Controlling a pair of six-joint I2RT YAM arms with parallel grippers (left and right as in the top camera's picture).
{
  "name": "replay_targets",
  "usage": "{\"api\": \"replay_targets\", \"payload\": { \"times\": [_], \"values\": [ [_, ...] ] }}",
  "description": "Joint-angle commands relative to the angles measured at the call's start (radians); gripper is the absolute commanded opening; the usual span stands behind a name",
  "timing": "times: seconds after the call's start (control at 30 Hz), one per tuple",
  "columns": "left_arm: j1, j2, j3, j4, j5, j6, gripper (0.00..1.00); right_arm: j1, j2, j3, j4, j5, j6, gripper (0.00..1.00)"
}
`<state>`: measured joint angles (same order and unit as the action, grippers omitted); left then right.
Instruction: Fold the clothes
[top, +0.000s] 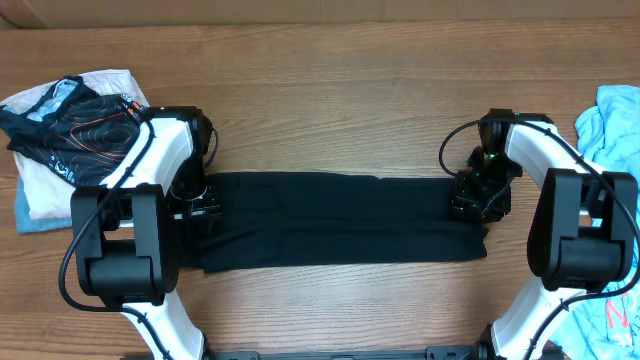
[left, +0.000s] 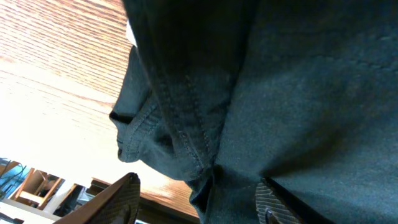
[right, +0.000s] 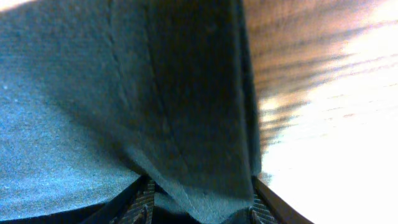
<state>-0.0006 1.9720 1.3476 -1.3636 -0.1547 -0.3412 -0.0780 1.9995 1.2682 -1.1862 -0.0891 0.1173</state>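
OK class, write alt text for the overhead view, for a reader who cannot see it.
A long black garment lies stretched across a wooden table, the left end effector open over one end and the right end effector open at the other. A patterned pile lies at one side edge, light blue fabric at the other.

black garment (top: 340, 222) flat on wooden table (top: 330, 90), left claw (top: 197, 207) and right claw (top: 474, 200) at its ends
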Motion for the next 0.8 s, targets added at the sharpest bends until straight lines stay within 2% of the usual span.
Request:
{"api": "replay_targets", "payload": {
  "times": [0.0,0.1,0.23,0.27,0.37,0.4,0.53,0.67,0.77],
  "values": [
    [-0.008,-0.011,-0.003,0.010,-0.009,-0.015,0.70,-0.013,-0.006,-0.007,0.043,0.010,-0.002,0.49],
    [-0.008,-0.011,0.009,0.029,-0.002,-0.019,0.78,-0.024,-0.006,-0.007,0.066,0.042,0.012,0.49],
    [-0.008,-0.011,0.066,0.053,0.036,-0.019,0.82,-0.043,-0.006,-0.007,0.121,0.050,0.013,0.48],
    [-0.008,-0.011,0.086,0.059,0.051,-0.018,0.87,-0.047,-0.006,-0.007,0.134,0.050,0.013,0.48],
    [-0.008,-0.011,0.145,0.067,0.101,-0.018,0.88,-0.055,-0.006,-0.007,0.172,0.050,0.008,0.48],
    [-0.008,-0.011,0.163,0.067,0.114,-0.018,1.00,-0.057,-0.006,-0.007,0.187,0.050,0.006,0.47],
    [-0.008,-0.011,0.210,0.067,0.150,-0.018,1.00,-0.070,-0.006,-0.007,0.242,0.050,0.006,0.47],
    [-0.008,-0.011,0.215,0.058,0.152,-0.018,1.00,-0.087,-0.006,-0.007,0.254,0.002,-0.025,0.41],
    [-0.008,-0.011,0.214,0.051,0.153,-0.018,1.00,-0.087,-0.006,-0.007,0.213,-0.053,-0.084,0.49]
  ]
}}
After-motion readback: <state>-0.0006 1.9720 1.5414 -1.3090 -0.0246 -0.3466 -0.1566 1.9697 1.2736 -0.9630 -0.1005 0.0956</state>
